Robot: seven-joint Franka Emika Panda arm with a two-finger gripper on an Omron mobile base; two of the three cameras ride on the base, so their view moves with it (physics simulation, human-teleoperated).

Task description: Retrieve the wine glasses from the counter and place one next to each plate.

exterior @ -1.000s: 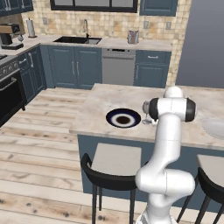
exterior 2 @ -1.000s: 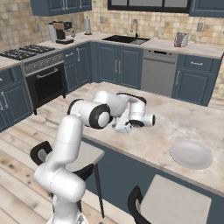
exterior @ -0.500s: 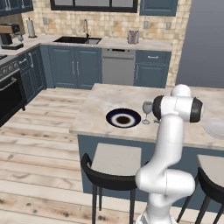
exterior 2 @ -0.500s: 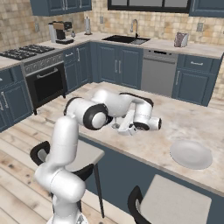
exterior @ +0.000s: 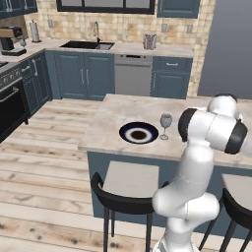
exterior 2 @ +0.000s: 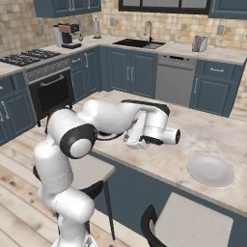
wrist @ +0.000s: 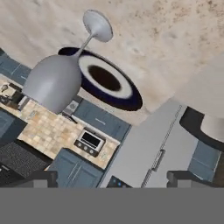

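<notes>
On the island: a wine glass (exterior: 166, 124) stands upright on its foot just at 3 o'clock of the dark blue-black plate (exterior: 139, 133), close beside its rim, in the left base view.
Second plate: the pale grey-white plate (exterior 2: 210, 169) lies flat on the island top (exterior 2: 207, 132), well apart toward 4 o'clock of the hand in the right base view.
Writing: none can be read on the glass, the plates or the cabinets; the coffee machine (exterior 2: 65, 35) on the back counter (exterior 2: 178, 48) is too small to show any brand.
Glass and claw: in the hand view the glass (wrist: 61, 74) appears rolled over, bowl at 9 o'clock, foot near 12 o'clock, with the dark plate (wrist: 105, 82) behind it; the glass sits up and away from the two finger tips (wrist: 35, 179) at the bottom edge, clear of them, touching neither.
Claw: the gripper (wrist: 112, 180) has its tips set far apart at the frame's two lower corners, wide, with nothing between them.
Arm: in the right base view the white forearm (exterior 2: 120, 116) reaches across the island edge, and the hand (exterior 2: 154, 135) hangs over the stone.
Backdrop: sink (exterior: 88, 45) and dishwasher (exterior: 132, 75) sit along the tan-tiled wall.
</notes>
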